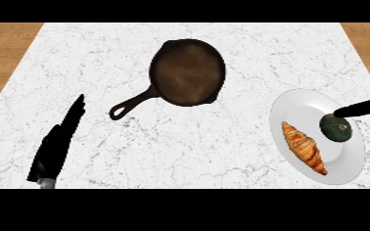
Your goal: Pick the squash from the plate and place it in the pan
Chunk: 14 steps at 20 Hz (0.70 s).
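Squash, dark green, round, on white plate, beside croissant

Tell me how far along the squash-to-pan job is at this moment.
Nothing is done yet: the squash still lies on the white plate beside a croissant, and the pan holds nothing. In hand: the right hand comes in from the right edge, a fingertip at the squash's top; no grasp is visible. The left hand rests open at lower left. Left: grasp, lift, carry, place.
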Tool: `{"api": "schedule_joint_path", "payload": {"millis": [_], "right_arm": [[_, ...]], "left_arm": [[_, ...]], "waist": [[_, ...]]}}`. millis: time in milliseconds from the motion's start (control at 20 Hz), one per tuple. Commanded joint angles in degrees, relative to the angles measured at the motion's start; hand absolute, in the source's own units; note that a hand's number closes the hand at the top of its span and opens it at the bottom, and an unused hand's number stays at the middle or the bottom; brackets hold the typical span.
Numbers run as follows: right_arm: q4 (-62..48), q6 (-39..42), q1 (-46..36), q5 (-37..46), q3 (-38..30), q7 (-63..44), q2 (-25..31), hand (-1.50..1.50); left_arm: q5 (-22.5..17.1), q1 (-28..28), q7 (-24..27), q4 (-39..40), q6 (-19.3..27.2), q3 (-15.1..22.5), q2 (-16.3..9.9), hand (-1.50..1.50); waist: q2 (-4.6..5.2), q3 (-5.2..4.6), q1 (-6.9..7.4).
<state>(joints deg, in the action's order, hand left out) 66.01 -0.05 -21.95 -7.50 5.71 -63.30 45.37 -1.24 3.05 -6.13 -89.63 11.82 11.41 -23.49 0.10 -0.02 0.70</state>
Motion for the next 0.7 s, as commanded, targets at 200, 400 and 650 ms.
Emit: {"api": "schedule_joint_path", "payload": {"millis": [200, 400, 650], "right_arm": [[-5.5, 2.7, -3.1, 1.4, 1.7, -7.4, -3.5, -1.5], [-6.9, 3.1, -3.5, 2.4, 2.9, -8.9, -4.3, -1.5], [-7.5, 3.1, -2.1, 3.2, 2.9, -7.0, -7.1, -1.5]], "left_arm": [[1.8, 0.3, -2.7, -3.2, -0.4, -1.0, 0.1, 0.0], [2.1, 1.0, -1.5, -1.6, -0.4, -0.4, 2.4, 0.0], [1.8, -1.0, -0.3, 1.1, -2.9, -2.8, 2.1, 0.0]], "waist": [[-0.14, 0.02, -0.23], [-0.1, -0.01, -0.23], [-0.18, -0.02, -0.78]]}}
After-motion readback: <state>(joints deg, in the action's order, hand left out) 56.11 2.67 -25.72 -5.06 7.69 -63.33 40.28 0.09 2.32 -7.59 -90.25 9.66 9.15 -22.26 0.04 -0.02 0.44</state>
